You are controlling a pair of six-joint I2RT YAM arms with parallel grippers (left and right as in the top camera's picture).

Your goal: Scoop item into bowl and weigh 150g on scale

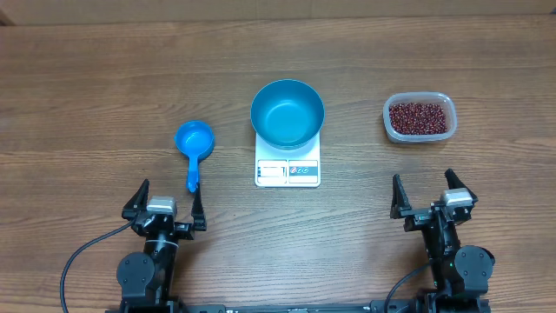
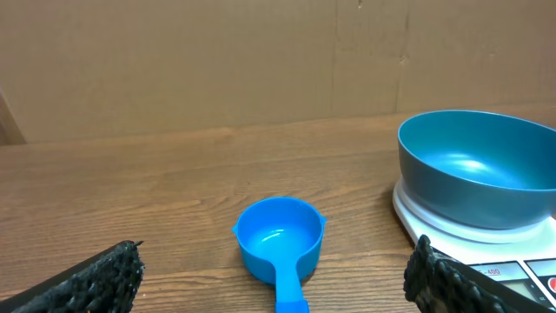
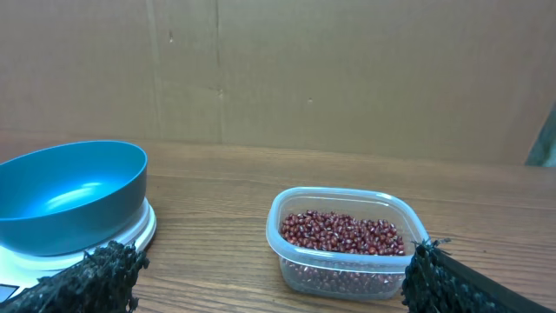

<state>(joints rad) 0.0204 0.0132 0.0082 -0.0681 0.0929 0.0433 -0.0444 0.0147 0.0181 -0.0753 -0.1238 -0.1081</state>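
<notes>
Left gripper [image 1: 170,193]: sitting spread wide and empty, just on the near side of the scoop [image 1: 194,139] handle.
Right gripper [image 1: 423,184]: likewise gaping, holding nothing, on the near side of the tub [image 1: 388,111].
Scoop: lying light and rigid; the slim handle is looking like the best hold.
Bowl [image 1: 287,113]: sitting empty on the scale [image 1: 287,171].
Beans [image 1: 420,117]: lying heaped in the clear tub; loose, likely rolling and spilling.

Blue handled scoop [image 1: 194,141] lies left on the wooden table [image 1: 87,87], cup far, handle near. Clear rectangular tub [image 3: 347,276] stands far right. Cardboard wall [image 2: 174,61] behind.
</notes>
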